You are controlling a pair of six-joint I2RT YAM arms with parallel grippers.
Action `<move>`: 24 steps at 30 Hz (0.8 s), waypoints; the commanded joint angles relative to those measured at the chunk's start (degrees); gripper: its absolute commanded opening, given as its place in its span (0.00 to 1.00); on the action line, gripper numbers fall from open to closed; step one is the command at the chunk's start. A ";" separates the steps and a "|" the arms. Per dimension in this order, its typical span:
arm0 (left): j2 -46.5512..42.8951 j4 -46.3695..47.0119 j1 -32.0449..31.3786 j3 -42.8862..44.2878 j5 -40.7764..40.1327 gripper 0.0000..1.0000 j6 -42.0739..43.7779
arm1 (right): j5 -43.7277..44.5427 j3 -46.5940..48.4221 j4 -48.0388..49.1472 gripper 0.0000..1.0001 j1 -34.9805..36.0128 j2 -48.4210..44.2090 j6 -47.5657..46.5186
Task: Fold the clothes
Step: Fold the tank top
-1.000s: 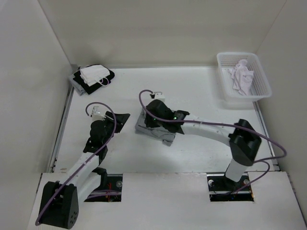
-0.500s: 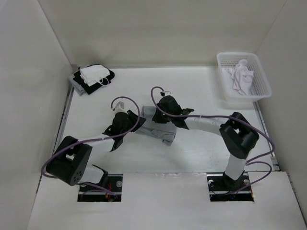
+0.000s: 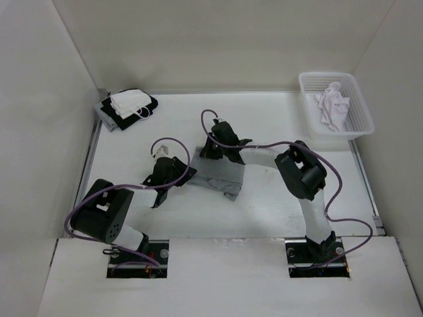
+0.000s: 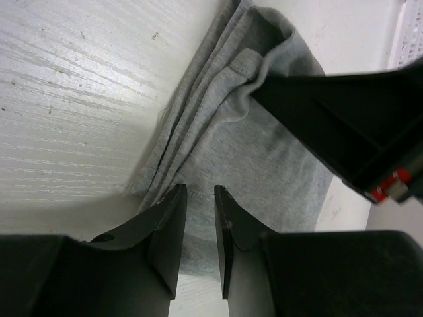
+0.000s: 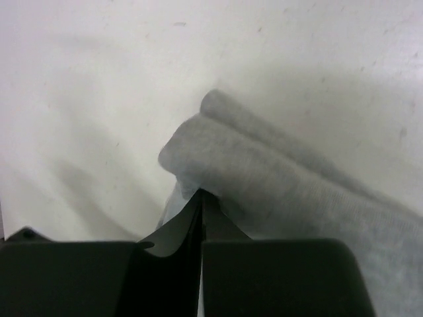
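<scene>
The shirt (image 3: 223, 175) is lying at the middle of the table (image 3: 277, 125), doubled into a small grey slab. Its stacked edges are showing along its 9 o'clock side, and one hem is curling up at the far corner. The left claw (image 4: 200, 198) is working at that 9 o'clock edge, its jaws standing narrow and pinching nothing over the flat cloth. The right claw (image 5: 201, 197) is sitting at the shirt's 11 o'clock corner, jaws pressed together on a rolled lip of cloth, seemingly to straighten that corner on the table. The knit is looking soft and limp, so it is likely to stay lying flat on the table. The basket (image 3: 330, 74) at 2 o'clock and the stack (image 3: 129, 109) at 10 o'clock are sitting well apart.
</scene>
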 commanded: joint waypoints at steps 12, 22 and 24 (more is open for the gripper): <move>-3.35 -0.63 0.55 -3.20 1.56 0.21 0.40 | -1.40 13.75 1.74 0.04 -3.79 8.89 9.59; -27.07 -7.38 -0.15 -3.29 -4.49 0.35 1.28 | -3.42 6.04 13.68 0.12 -6.08 -6.02 7.14; -31.82 -11.24 -0.15 -3.03 -6.78 0.36 2.59 | -3.33 0.07 16.76 0.19 -6.69 -12.08 6.44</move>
